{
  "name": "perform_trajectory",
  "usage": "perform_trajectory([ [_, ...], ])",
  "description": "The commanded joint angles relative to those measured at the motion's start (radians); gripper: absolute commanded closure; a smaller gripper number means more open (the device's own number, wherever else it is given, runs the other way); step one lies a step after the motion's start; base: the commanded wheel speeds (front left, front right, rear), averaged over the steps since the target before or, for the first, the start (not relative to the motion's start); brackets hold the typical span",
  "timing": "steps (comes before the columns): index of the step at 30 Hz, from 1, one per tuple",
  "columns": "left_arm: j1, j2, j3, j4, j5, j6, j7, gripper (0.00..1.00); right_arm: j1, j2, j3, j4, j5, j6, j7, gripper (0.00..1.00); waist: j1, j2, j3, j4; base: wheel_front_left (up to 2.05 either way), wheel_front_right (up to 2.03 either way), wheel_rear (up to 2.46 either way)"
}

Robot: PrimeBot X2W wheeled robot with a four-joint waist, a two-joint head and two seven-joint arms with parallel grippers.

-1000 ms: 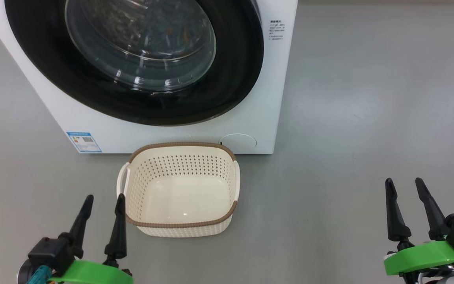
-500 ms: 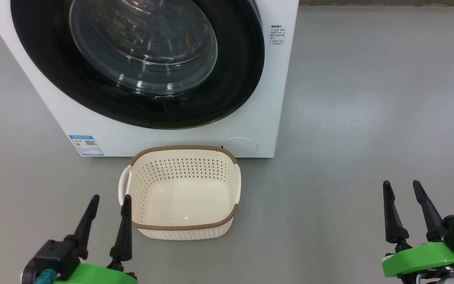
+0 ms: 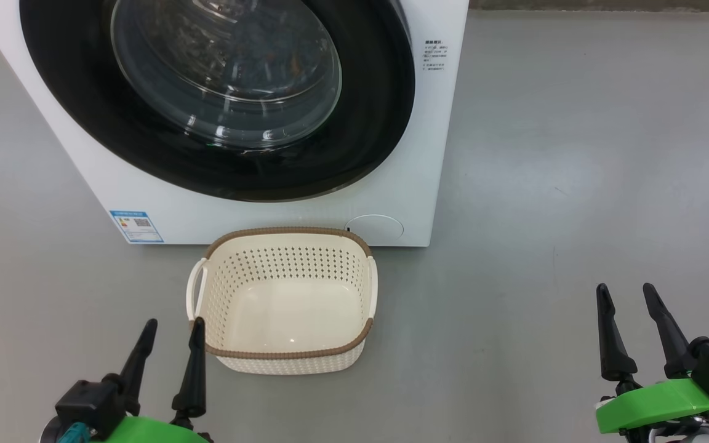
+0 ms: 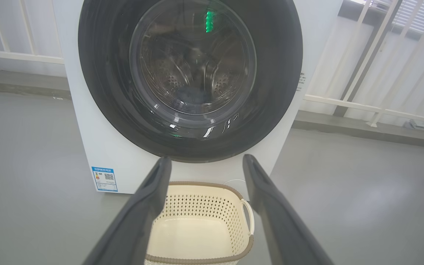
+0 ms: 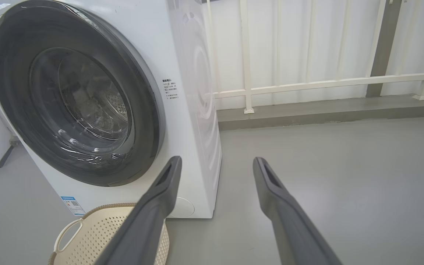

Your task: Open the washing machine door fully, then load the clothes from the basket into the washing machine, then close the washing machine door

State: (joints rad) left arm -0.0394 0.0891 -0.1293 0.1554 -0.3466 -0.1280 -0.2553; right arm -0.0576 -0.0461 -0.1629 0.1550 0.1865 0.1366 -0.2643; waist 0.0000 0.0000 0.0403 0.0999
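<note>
Standing on the grey floor (image 3: 545, 184), the washing machine (image 3: 256, 212) is faced head-on, so that its front is within reach of both arms. The washing machine door (image 3: 367, 123) is seen seated flush against the white front, its black rim lying all round the opening with no gap shown. It is judged to be closed, which is the last step the task asks for.

Just in front of the machine, below the door, the basket (image 3: 287, 355) is set upright with its mouth up, a placing judged to keep the lift from basket to drum short. Its cream bottom is bare and nothing is held in it.

The clothes (image 4: 191, 96) are made out only dimly through the bulging glass, as a dark blue heap low in the steel drum with an orange speck or two, so the loading is judged done.

The left gripper (image 3: 174, 322) is held low just beside the basket's near left corner, fingers spread wide with nothing between them. The right gripper (image 3: 624, 288) is held well off to the right over bare floor, likewise spread wide and empty. Both are judged to be parked clear because no step is left to do.
</note>
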Motion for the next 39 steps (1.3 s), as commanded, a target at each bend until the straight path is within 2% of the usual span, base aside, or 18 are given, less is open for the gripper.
perform_trajectory([
  [1,-0.017,0.02,0.028,-0.018,-0.002,-0.003,-0.006,0.0,-0.01,-0.004,0.027,-0.02,0.003,-0.006,0.003,0.0,0.0,0.0,0.0,0.0,0.0,0.0,0.0],
  [39,0.001,0.02,0.018,-0.004,-0.052,-0.003,-0.006,0.0,-0.002,-0.004,0.045,-0.014,-0.012,-0.006,0.003,0.0,0.0,0.0,-0.02,0.004,0.0,0.0,0.0],
])
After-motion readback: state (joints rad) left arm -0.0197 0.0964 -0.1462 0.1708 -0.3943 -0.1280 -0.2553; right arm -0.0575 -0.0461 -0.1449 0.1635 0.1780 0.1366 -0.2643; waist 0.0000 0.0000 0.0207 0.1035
